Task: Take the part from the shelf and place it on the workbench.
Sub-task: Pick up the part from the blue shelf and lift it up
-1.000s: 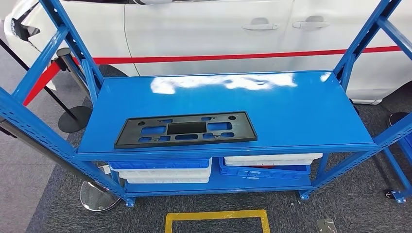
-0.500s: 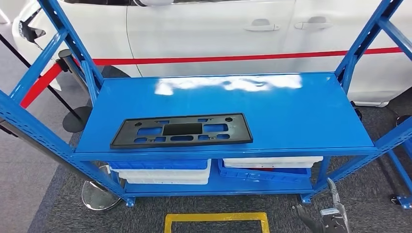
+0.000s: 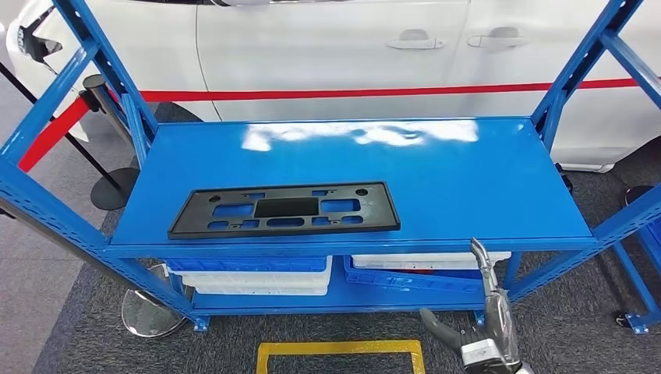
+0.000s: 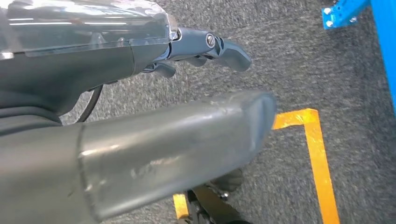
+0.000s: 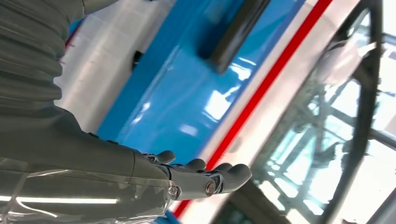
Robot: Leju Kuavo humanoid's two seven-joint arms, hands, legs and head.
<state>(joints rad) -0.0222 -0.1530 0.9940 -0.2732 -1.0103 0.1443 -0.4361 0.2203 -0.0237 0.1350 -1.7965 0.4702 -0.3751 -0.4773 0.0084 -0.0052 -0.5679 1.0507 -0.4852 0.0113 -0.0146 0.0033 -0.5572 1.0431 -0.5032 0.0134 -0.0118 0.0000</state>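
Right hand (image 3: 485, 331) now higher, below shelf (image 3: 468, 179) front edge, empty-fingered.

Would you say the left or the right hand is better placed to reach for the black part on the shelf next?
Probably the right. The right hand is raised, open, at the shelf's front edge, though the black part lies toward the left. The left hand hangs over the carpet.

No text, label, brand, number or sign can be read anywhere: the blue shelf (image 3: 468, 179), the black part (image 3: 284, 209) and the white car (image 3: 327, 47) carry none.
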